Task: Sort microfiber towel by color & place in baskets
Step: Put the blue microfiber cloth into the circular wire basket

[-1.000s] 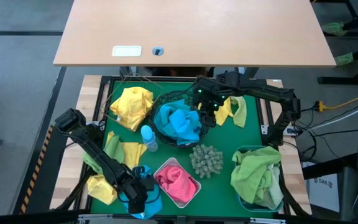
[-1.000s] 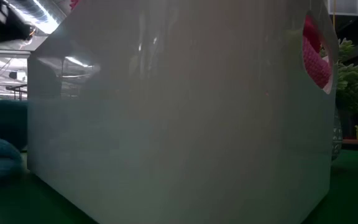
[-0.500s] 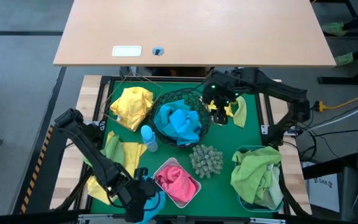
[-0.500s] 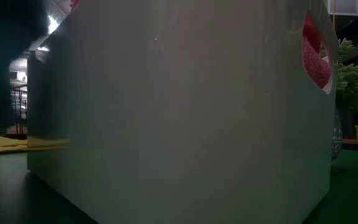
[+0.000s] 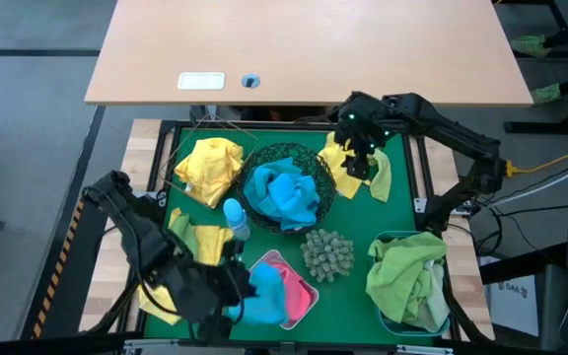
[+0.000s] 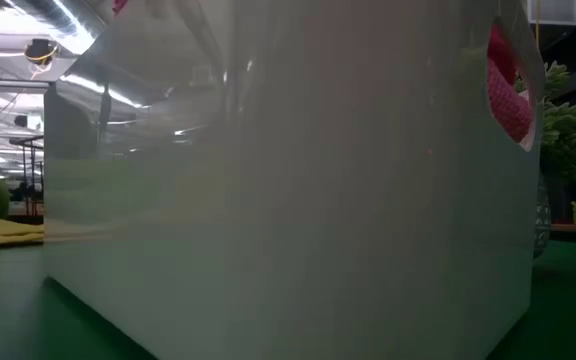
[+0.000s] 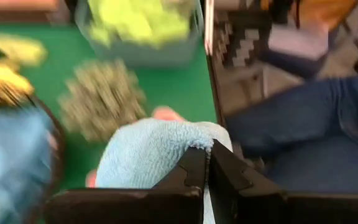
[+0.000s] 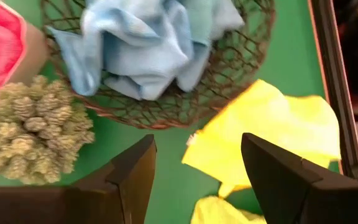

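the left gripper (image 5: 249, 296) was clamped tight on a light blue towel (image 5: 264, 296), which hung bunched over the near end of the white tub (image 5: 309, 292) at the desk's (image 5: 383, 212) near edge; since the pink towel (image 5: 289, 286) already lay in that tub, the blue one was probably only passing over it, bound for the round black mesh bowl (image 5: 328, 192) in the middle of the desk where other blue towels (image 5: 289, 192) were piled. the left arm was raised high along the desk's left side, its wrist turned in toward the tub, and its wrist view showed the cloth (image 7: 157, 152) bulging just past the closed fingers. the right gripper (image 5: 361, 158) hovered with its jaws spread wide and holding nothing above a yellow towel (image 5: 343, 168) near the far right corner, apparently lined up to pick it. that arm reached in from the right edge, elbow high, wrist pointed down. more yellow towels (image 5: 210, 163) sat at the far left, lime green ones (image 5: 407, 271) filled the tub at the near right corner, and the spiky ball (image 5: 328, 253) lay between the bowl and the tubs.
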